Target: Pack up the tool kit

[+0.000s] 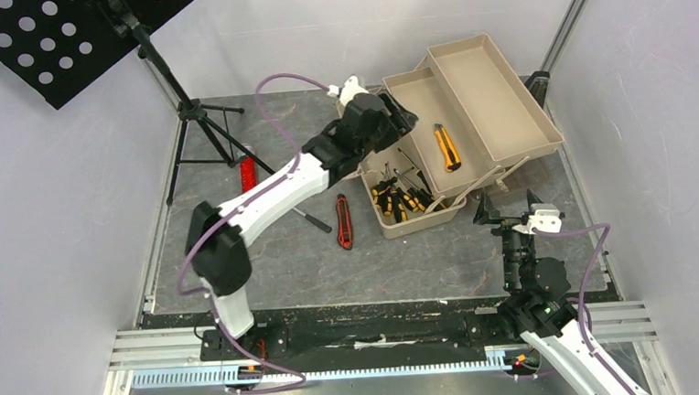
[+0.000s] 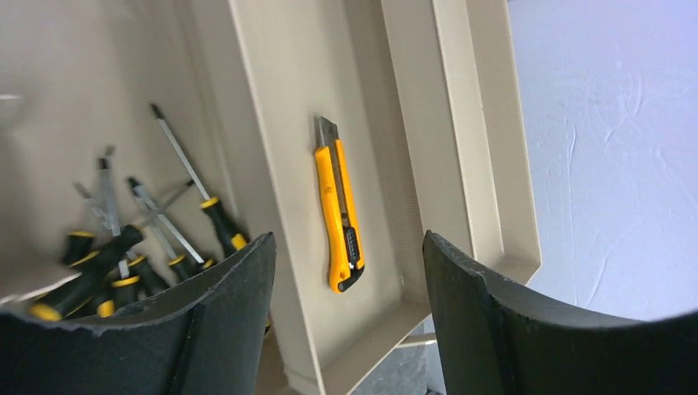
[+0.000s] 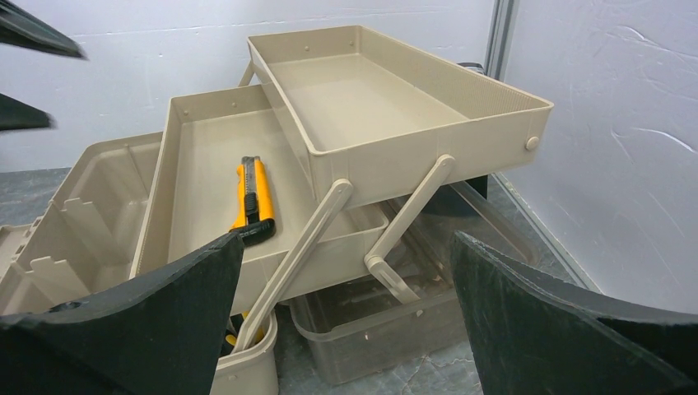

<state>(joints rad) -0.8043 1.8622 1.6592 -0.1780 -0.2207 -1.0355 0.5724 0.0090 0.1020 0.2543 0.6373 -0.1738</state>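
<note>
Still unpacked, the red knife (image 1: 344,222) lay on the desk (image 1: 268,267) left of the toolbox (image 1: 486,84), clear of the red bar (image 1: 247,173) beside the stand (image 1: 196,115). Further right, the left hand (image 1: 403,112) hung over the box's open bin, jaws well apart and empty. Below it the screwdrivers (image 2: 123,263) lay in a loose heap, several shafts angled upward. The orange knife (image 2: 338,216) rested flat in the lower tray. At far right the right hand (image 1: 510,208) waited, fully open and empty, close to the tray links. The likely trouble: the left hand could clip the tray rim on leaving and jolt the knife, and slanted shafts might jam the trays when folded shut.
</note>
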